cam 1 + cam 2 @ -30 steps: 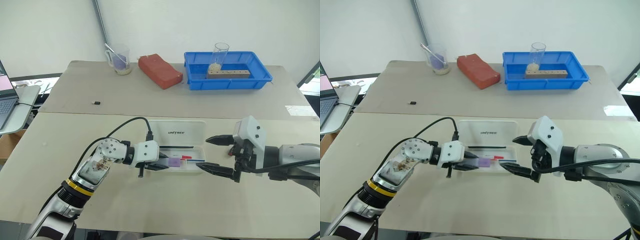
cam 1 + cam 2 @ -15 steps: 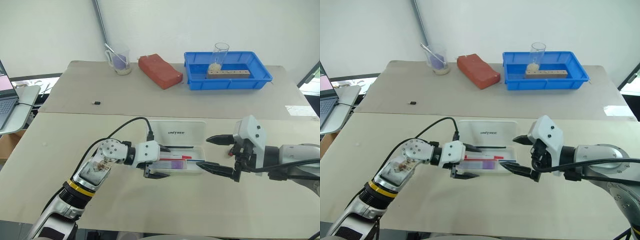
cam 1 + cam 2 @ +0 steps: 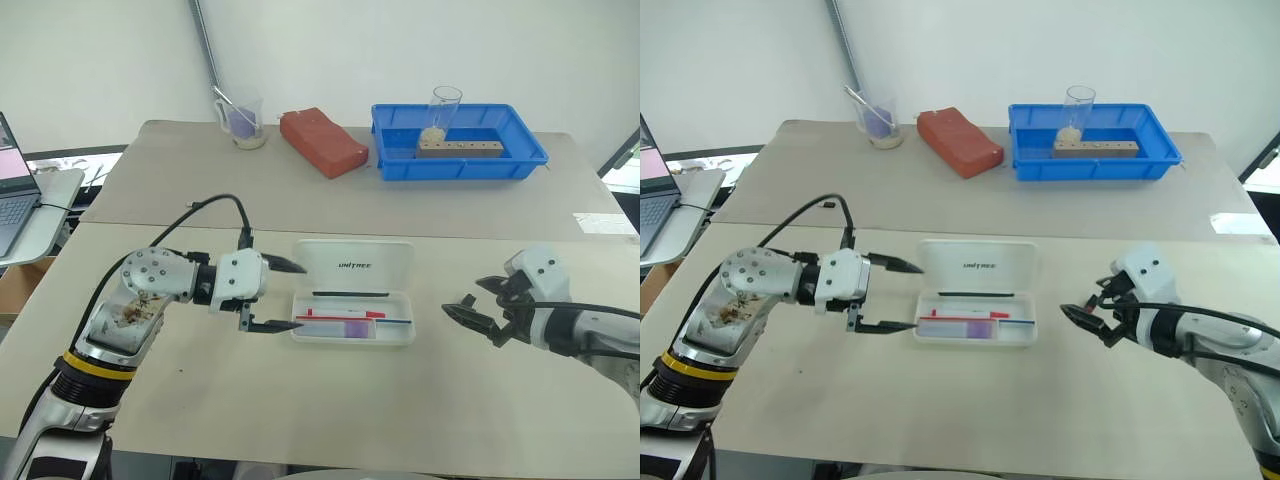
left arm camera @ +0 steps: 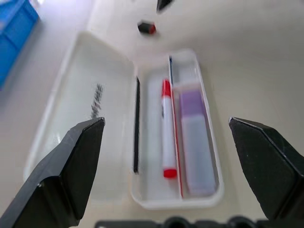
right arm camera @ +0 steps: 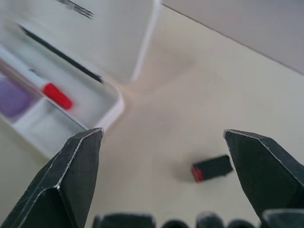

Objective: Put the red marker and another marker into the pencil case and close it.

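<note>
White translucent pencil case (image 3: 352, 303) lies open (red marker (image 4: 166, 128), lavender marker (image 4: 194, 137) inside), both hands wide, empty.

Near bench (image 3: 300, 400): beige top; the pencil case (image 3: 353, 300) lies open on it, lid flat behind the tray.
Small black-and-red piece (image 5: 212, 168): on the bench, right of the pencil case, apart from it.
Far bench (image 3: 300, 190): behind the pencil case, across a seam.
On the far bench: blue tray (image 3: 460, 141), red brick-like block (image 3: 322, 142), clear beaker (image 3: 241, 119), small black bit (image 3: 196, 204).
</note>
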`<act>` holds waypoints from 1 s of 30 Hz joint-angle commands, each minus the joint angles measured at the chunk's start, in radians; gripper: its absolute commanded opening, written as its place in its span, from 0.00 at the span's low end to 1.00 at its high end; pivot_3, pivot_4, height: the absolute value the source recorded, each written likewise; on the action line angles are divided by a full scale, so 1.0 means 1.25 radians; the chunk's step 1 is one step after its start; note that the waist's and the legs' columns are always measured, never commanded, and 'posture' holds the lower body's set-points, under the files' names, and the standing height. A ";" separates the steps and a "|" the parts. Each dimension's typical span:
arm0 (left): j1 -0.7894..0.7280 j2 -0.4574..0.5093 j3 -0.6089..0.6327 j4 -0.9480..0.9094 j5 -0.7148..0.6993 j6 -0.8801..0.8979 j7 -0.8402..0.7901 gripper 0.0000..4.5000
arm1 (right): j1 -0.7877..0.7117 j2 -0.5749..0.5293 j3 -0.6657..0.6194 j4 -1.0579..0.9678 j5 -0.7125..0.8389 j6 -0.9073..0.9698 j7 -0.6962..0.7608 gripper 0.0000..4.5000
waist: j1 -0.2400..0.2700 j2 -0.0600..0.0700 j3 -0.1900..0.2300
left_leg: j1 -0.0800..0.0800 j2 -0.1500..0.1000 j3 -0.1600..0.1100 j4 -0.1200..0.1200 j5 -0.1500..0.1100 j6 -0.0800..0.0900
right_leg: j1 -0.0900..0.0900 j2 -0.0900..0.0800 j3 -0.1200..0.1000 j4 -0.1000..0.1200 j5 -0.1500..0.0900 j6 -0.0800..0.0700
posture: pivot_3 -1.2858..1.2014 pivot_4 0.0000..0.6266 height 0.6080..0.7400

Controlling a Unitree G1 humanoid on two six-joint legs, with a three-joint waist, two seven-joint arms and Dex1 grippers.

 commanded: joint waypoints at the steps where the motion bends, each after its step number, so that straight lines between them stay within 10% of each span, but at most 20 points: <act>1: -0.037 -0.022 0.040 -0.070 -0.088 0.078 0.037 0.99 | -0.048 0.076 -0.006 -0.019 -0.014 0.078 -0.114 1.00 | -0.005 0.001 0.000 | 0.000 0.000 0.000 0.000 0.000 0.000 | 0.000 0.000 0.000 0.000 0.000 0.000 | 0.52 0.24 1.00; 18: -0.004 0.001 0.024 -0.131 -0.094 0.108 0.044 0.99 | -0.071 0.247 0.097 -0.009 -0.175 0.192 -0.303 1.00 | -0.006 0.005 -0.002 | 0.000 0.000 -0.001 0.000 0.000 0.000 | 0.000 0.002 0.002 0.001 0.000 0.000 | 0.52 0.24 1.00; 30: -0.012 -0.004 0.025 -0.129 -0.095 0.112 0.051 1.00 | -0.079 0.264 0.101 0.061 -0.223 0.118 -0.285 0.13 | -0.004 0.005 -0.003 | 0.002 0.000 -0.001 0.000 0.000 0.000 | 0.000 0.002 0.001 0.000 -0.001 0.001 | 0.52 0.24 1.00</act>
